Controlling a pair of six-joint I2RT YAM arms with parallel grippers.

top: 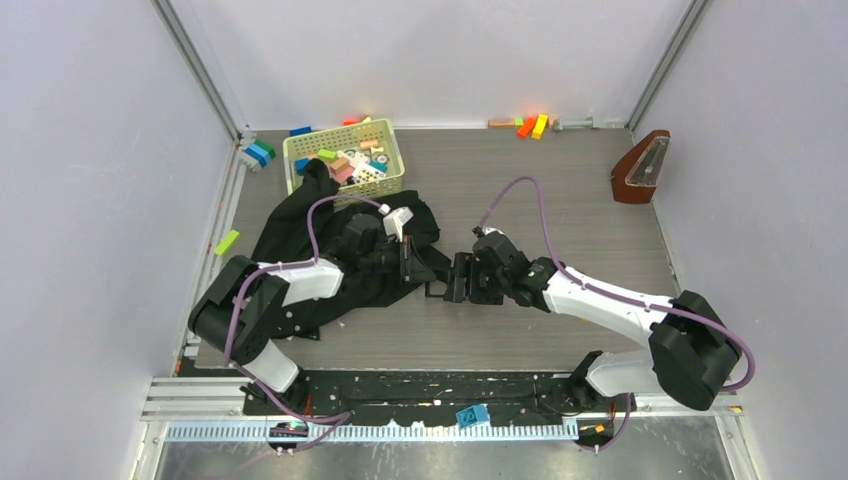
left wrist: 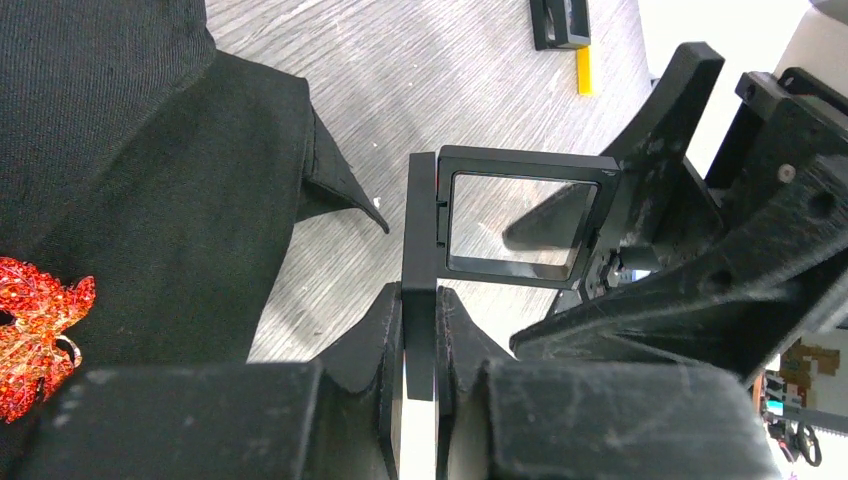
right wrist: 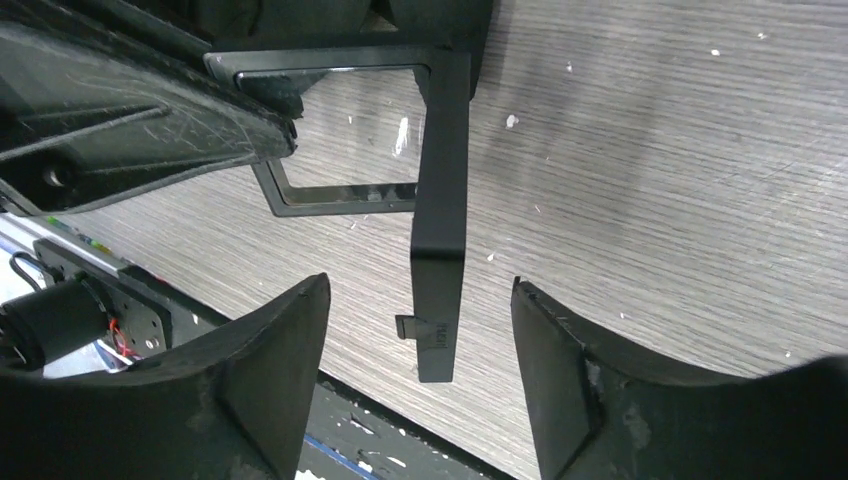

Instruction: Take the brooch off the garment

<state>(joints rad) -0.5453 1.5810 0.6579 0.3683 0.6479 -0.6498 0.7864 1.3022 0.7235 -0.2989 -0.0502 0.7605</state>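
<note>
The brooch point(left wrist: 35, 335), a sparkling orange-red leaf shape, lies pinned on the black garment point(left wrist: 150, 150) at the left edge of the left wrist view. In the top view the garment point(top: 300, 225) spreads under the left arm. My left gripper point(left wrist: 420, 340) is shut on one panel of a hinged black square frame point(left wrist: 515, 220), beside the garment's hem. My right gripper point(right wrist: 420, 330) is open, its fingers either side of the frame's point(right wrist: 440, 200) edge-on panel without touching it. The two grippers point(top: 410, 262) point(top: 455, 280) meet at mid-table.
A yellow basket point(top: 390, 170) of toy blocks stands behind the garment. Loose blocks point(top: 530, 126) lie along the back wall, blue ones point(top: 257, 153) and a green one point(top: 226, 242) at the left. A brown metronome point(top: 640, 168) stands at the right.
</note>
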